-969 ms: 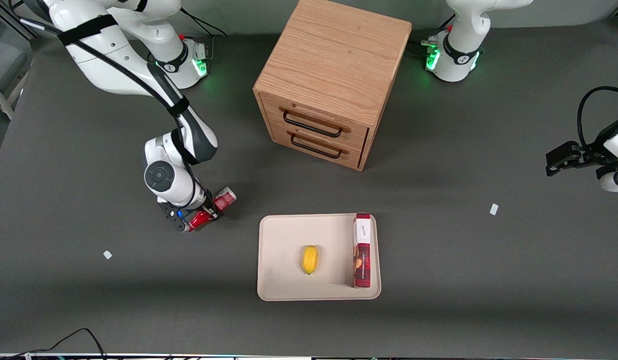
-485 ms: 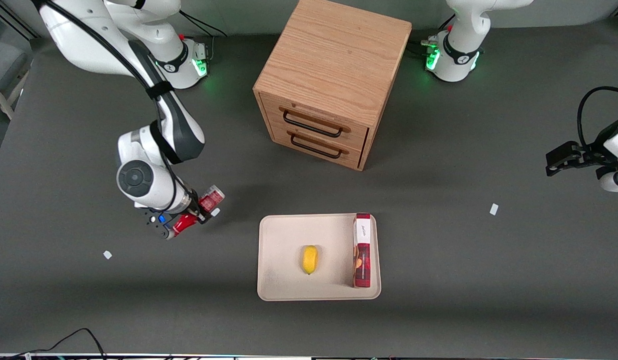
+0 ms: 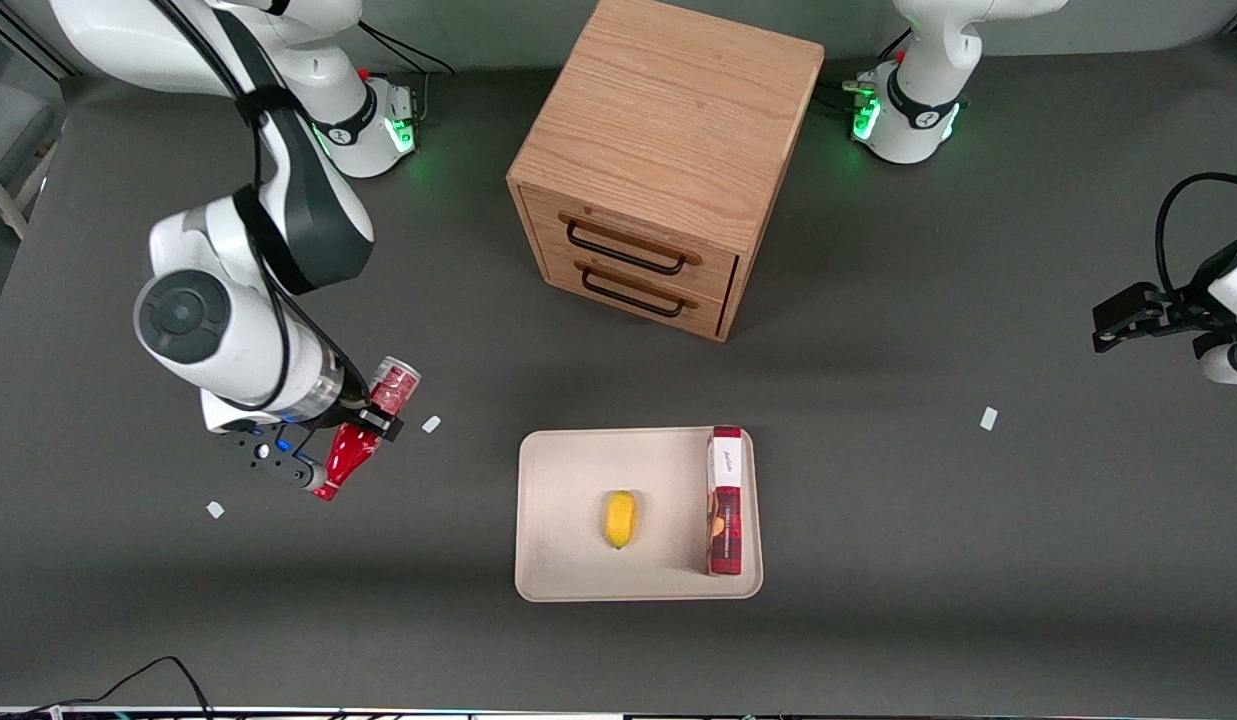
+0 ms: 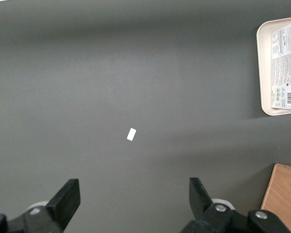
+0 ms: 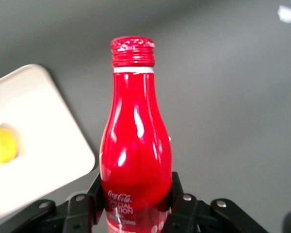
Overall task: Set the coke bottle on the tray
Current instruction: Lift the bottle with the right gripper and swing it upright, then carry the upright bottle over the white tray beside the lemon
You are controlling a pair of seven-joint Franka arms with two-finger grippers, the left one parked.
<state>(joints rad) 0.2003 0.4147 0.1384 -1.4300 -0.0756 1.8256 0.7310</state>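
Jaws of gripper (image 3: 363, 425) clamp coke bottle (image 3: 363, 440) mid-body, above table.

One coke bottle (image 3: 363, 440) in the gripper (image 3: 363, 425), one tray (image 3: 568, 480), one lemon (image 3: 620, 519), one red-and-white box (image 3: 725, 500), one two-drawer cabinet (image 3: 668, 150), three paper scraps (image 3: 431, 424).

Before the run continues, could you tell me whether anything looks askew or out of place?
Nothing looks damaged or spilled. The coke bottle lies tilted in the claw, shut on it, off the tray.
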